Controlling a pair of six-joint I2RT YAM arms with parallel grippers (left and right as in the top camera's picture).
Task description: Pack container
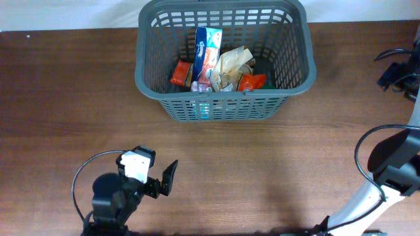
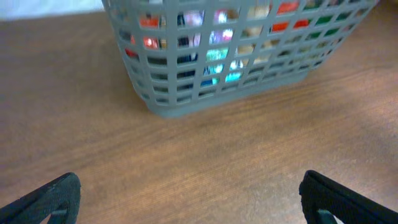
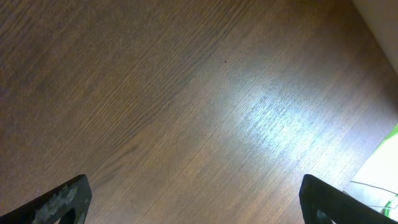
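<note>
several packets [image 1: 216,65] are seen lying inside the container [image 1: 262,108], which is set at the far middle of the table [image 1: 65,98] with its long axis running left to right. it is found ahead of the left end effector [image 2: 189,190] and slightly to that arm's right, well apart from it; the slotted near side is seen across the top of the left wrist view. the left end effector is seen fully open, with nothing between its fingers. the right end effector [image 3: 196,190] is likewise spread wide and empty, and only bare table is shown beneath it. the left arm is judged somewhat the nearer for any coming move.
</note>
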